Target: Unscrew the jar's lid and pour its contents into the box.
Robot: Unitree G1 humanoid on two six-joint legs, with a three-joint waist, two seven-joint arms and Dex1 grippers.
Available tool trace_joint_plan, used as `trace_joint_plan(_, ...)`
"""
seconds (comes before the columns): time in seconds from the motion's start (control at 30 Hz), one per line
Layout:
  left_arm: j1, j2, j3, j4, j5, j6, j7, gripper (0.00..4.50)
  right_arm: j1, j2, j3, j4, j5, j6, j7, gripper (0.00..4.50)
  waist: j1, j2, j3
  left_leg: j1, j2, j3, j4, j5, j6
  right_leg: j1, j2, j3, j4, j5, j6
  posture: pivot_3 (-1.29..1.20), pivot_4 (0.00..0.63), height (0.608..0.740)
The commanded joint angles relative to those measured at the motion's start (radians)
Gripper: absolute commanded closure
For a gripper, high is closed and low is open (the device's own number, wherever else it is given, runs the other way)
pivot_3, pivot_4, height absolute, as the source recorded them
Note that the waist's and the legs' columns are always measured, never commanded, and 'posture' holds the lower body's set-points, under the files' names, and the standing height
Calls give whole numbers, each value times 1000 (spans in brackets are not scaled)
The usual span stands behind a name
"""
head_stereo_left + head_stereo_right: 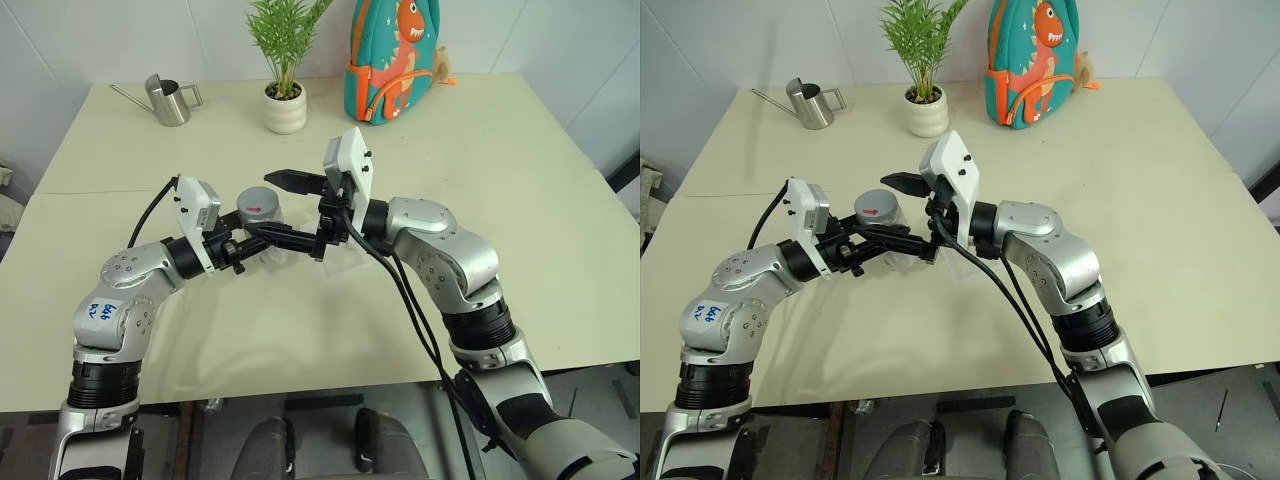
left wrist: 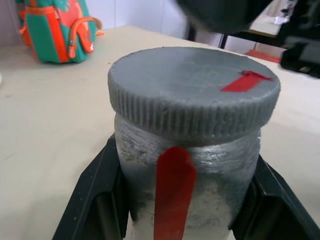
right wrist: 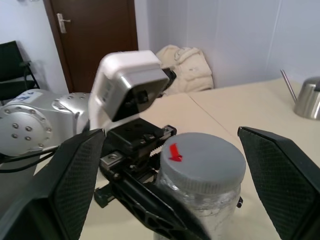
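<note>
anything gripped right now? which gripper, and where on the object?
Left gripper holds the jar by its body, below the lid, which is on. Right gripper is open, straddling the lid, holding nothing.

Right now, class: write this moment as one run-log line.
left claw: shut on jar | lid: still on | right claw: open, either side of lid, not touching | box: on table behind arms

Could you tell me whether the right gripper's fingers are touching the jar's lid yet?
Apart: in the right wrist view both fingers stand wide of the lid, with gaps either side.
</note>
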Motion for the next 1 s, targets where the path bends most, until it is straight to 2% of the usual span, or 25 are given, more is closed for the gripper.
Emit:
trace_joint_plan(0.03,-7,4,-3,-62,-13,-31,-24,2251,-43,11,-2,13,-14,5,-8,0,0,0,0,0,0,0,0,0,0,0,0,0,0,0,0,0,150,740)
trace_joint_plan(0.47,10,0,-6,-79,-4,-39,-30,2251,-81,29,-15,92,-33,-9,21,0,-1,0,0,-2,0,1,0,0,0,-2,0,0,0,0,0,0,150,740)
trace_joint_plan(0.57,14,3,-5,-83,-4,-36,-31,2276,-71,31,-20,76,-28,-7,26,496,-1,0,0,-2,0,1,0,0,0,-2,0,0,0,0,0,0,150,740)
trace_joint_plan(0.7,21,9,-4,-84,-8,-31,-36,2276,-62,31,-26,51,-21,-1,33,1769,-1,0,0,-2,0,1,0,0,0,-2,0,0,0,0,0,0,150,740)
trace_joint_plan(0.87,30,26,1,-82,-27,-48,-86,2276,-62,14,-33,24,19,-3,103,1769,-1,0,0,-2,0,1,0,0,0,-2,0,0,0,0,0,0,150,740)
trace_joint_plan(1.0,24,61,11,-81,-83,-81,-220,2276,-81,-57,-17,17,74,-38,325,1769,1,0,0,-3,0,1,0,0,0,-3,0,0,-1,0,0,0,150,740)
